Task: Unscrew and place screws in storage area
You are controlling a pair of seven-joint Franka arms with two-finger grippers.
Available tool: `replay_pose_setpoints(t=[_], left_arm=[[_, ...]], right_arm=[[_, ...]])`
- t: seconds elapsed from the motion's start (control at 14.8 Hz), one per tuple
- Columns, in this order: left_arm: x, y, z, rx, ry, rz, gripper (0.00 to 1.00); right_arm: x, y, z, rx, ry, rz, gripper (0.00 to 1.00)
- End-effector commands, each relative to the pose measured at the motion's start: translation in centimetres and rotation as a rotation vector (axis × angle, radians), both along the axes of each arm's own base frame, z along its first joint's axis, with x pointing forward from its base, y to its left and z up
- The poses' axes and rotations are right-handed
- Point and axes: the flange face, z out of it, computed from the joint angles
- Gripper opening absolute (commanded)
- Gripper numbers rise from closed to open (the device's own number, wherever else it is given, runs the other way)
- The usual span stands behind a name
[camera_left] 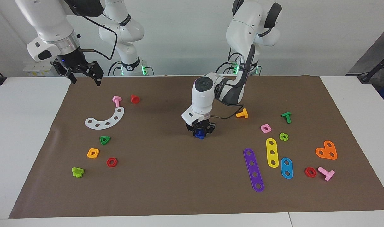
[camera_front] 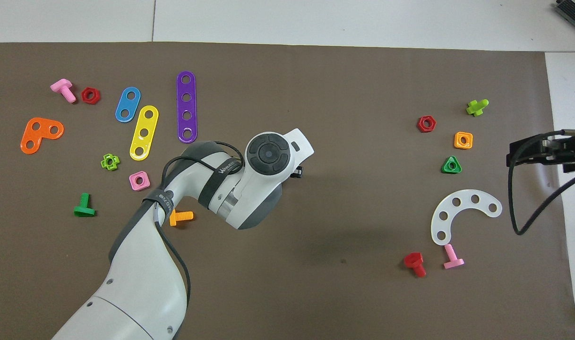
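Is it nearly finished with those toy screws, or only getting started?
Somewhere in the middle, it seems. The left gripper is down at the middle of the brown mat, closed around a dark-blue screw. The right gripper waits in the air over the mat's edge at its own end. Many loose bolts and nuts already lie at both ends; which spot is storage isn't clear.

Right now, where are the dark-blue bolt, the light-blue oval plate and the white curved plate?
dark-blue bolt (camera_left: 199,134): facing view, its head below the left hand.
light-blue oval plate (camera_left: 286,168): facing view, between its holes.
white curved plate (camera_front: 439,231): overhead view, bare arc.
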Motion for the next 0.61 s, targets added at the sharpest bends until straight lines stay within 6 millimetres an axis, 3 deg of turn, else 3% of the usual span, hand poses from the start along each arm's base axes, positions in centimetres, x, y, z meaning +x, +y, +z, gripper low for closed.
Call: replay_pose_setpoints(t=[0.0,0.54], left_arm=[[0.11,0.29,0.54,0.008,-0.007,0.001,0.49],[0.57,0.42,1.19,0.014,-0.001,0.006,0.46]], right_arm=[[-0.52,-0.17,0.16,0.006,0.008,0.015,1.00],[-0.48,-0.16,0.08,0.006,0.009,0.015,1.00]])
